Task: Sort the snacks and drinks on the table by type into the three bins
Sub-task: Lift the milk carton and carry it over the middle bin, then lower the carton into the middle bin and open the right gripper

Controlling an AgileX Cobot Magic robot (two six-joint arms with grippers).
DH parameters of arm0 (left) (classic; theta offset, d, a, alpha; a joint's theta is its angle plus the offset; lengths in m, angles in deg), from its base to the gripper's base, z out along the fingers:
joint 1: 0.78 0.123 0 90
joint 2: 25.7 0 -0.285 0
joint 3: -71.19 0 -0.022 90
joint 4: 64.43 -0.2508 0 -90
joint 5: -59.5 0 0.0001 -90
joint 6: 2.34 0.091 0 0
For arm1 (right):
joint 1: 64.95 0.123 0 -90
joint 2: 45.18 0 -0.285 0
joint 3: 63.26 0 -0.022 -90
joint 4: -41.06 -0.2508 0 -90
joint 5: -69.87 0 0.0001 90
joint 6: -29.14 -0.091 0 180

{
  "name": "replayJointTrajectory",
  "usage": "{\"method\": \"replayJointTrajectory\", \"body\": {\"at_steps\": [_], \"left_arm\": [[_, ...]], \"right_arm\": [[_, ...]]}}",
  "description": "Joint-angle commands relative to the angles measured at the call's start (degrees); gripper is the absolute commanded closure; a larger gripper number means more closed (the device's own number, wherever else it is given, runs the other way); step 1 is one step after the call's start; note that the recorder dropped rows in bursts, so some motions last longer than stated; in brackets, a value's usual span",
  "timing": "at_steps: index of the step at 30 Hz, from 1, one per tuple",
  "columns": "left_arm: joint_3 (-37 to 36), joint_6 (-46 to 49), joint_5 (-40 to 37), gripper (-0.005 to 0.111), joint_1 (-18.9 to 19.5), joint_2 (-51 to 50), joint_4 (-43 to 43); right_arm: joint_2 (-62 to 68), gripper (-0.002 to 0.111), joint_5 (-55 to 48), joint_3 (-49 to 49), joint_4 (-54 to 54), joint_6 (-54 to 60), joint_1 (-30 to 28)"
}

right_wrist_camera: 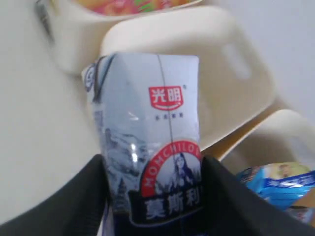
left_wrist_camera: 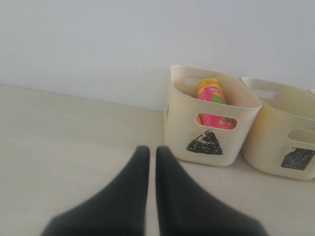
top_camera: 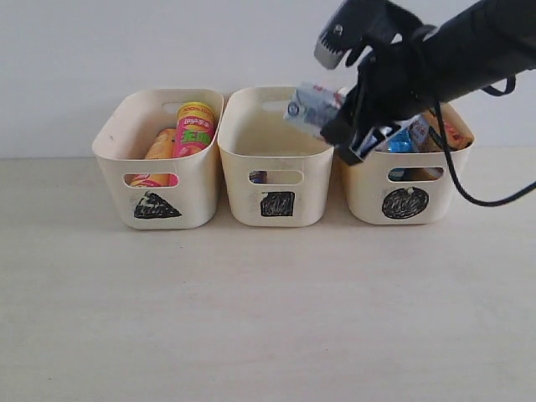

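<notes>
My right gripper (top_camera: 352, 127) is shut on the white and blue drink carton (top_camera: 314, 107), holding it tilted in the air over the rim of the square-marked middle bin (top_camera: 310, 180). The right wrist view shows the carton (right_wrist_camera: 147, 142) clamped between both fingers above that bin (right_wrist_camera: 231, 93). A dark carton (top_camera: 258, 177) shows through the middle bin's handle slot. The pink cylinder (top_camera: 194, 127) and the yellow one (top_camera: 161, 144) stand in the triangle bin (top_camera: 197, 188). A blue bag (top_camera: 402, 142) and an orange bag (top_camera: 448, 130) lie in the circle bin (top_camera: 360, 188). My left gripper (left_wrist_camera: 149, 152) is shut and empty over the table.
The three bins stand side by side at the back of the pale table (top_camera: 251, 318), close to the white wall. The right arm's black cable (top_camera: 469, 197) hangs past the circle bin. In the left wrist view the triangle bin (left_wrist_camera: 182, 128) is just ahead of the fingers.
</notes>
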Motion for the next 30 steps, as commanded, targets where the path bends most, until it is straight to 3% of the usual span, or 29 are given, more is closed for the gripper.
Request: {"method": "replayJointTrajectory", "body": {"at_steps": [1, 4, 10, 24, 27, 30], "left_arm": [[-0.2, 0.1, 0.2, 0.102, 0.2, 0.2, -0.1], [-0.2, 0.1, 0.2, 0.102, 0.2, 0.2, -0.1], [-0.2, 0.1, 0.2, 0.102, 0.2, 0.2, -0.1], [-0.2, 0.1, 0.2, 0.102, 0.2, 0.2, -0.1], [-0.2, 0.1, 0.2, 0.102, 0.2, 0.2, -0.1], [-0.2, 0.1, 0.2, 0.102, 0.2, 0.2, -0.1]], "right_arm": [[0.7, 0.108, 17.5, -0.1, -4.8, -1.8, 0.1], [3.1, 0.108, 25.3, -0.5, -6.3, -1.8, 0.1], [10.7, 0.108, 20.8, -8.4, -6.4, -1.8, 0.1], [26.9, 0.107, 20.9, -23.4, -6.6, -2.3, 0.1], [28.5, 0.098, 21.5, -24.4, -6.6, -5.2, 0.1], [29.3, 0.079, 22.2, -24.8, -6.6, -6.9, 0.1]]}}
